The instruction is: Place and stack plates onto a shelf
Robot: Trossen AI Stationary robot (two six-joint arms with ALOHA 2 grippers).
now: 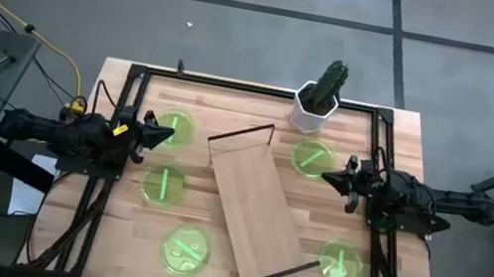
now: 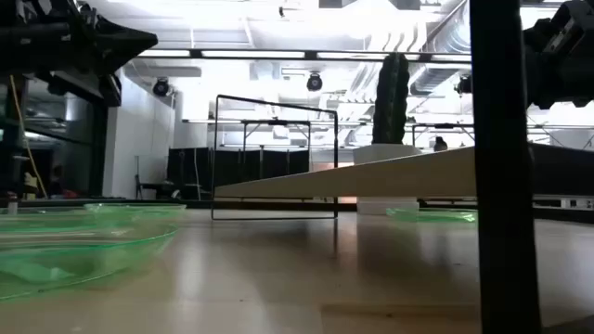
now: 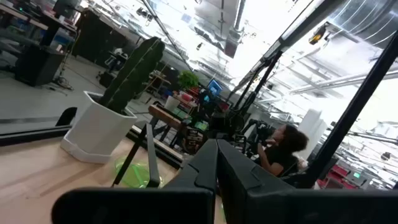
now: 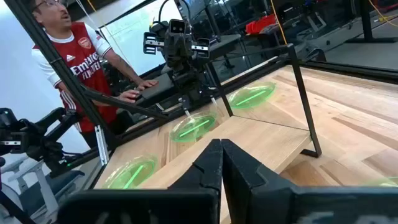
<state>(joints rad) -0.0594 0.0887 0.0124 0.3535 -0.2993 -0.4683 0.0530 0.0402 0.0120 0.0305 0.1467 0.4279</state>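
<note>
Five green plates lie flat on the table in the high view: far left [image 1: 174, 126], mid left [image 1: 164, 186], near left [image 1: 185, 251], far right [image 1: 310, 156], near right [image 1: 340, 265]. The light-wood shelf [image 1: 254, 207] stands slantwise between them on its dark frame ends. My left gripper [image 1: 165, 134] is shut and hovers at the far-left plate's edge. My right gripper [image 1: 327, 177] is shut and hovers just beside the far-right plate. In the wrist views, both the left gripper [image 3: 217, 163] and the right gripper [image 4: 221, 155] hold nothing.
A white pot with a cactus [image 1: 317, 103] stands at the table's far edge, right of centre. A dark metal frame [image 1: 236, 84] rims the table. A person in a red shirt [image 4: 81, 62] stands beyond the table's left side, another person [image 3: 283, 149] beyond its right.
</note>
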